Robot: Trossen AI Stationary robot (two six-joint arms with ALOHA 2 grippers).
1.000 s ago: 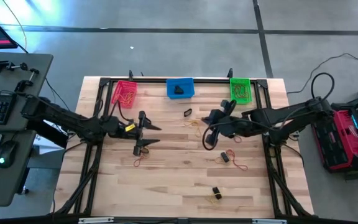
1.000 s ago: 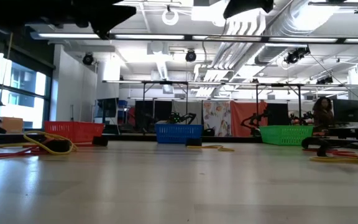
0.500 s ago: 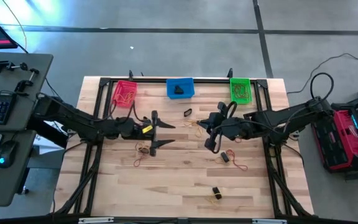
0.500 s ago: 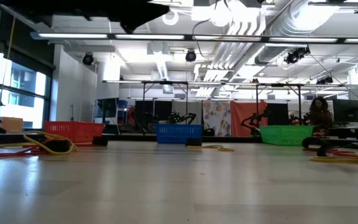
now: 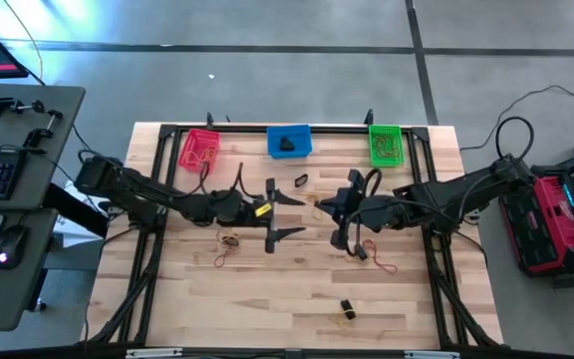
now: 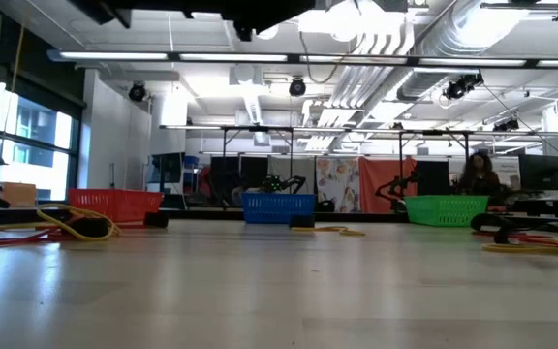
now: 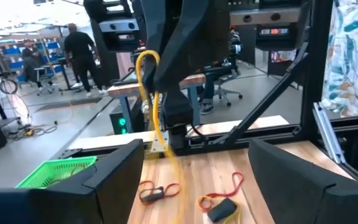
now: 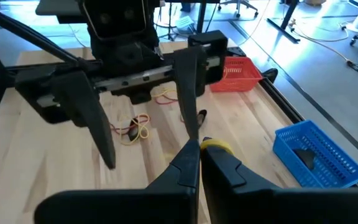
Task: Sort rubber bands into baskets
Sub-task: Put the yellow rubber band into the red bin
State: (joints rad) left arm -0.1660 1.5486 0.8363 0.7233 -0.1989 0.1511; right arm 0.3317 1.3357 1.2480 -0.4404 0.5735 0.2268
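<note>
From above, the left gripper [image 5: 285,212] hovers mid-table with fingers spread wide and empty, facing the right gripper [image 5: 345,221], whose fingers are pressed together. Loose rubber bands [image 5: 229,239] lie on the table [image 5: 267,299]; baskets [image 5: 288,141] line the far edge. In the right wrist view, a yellow band [image 8: 216,145] sits at the closed fingertips [image 8: 191,163].

three baskets [image 5: 288,141], two arms [image 5: 157,197], two end effectors [image 5: 277,212]

left pincer [image 5: 273,211] spread wide mid-table, right pincer [image 5: 344,242] closed
</note>
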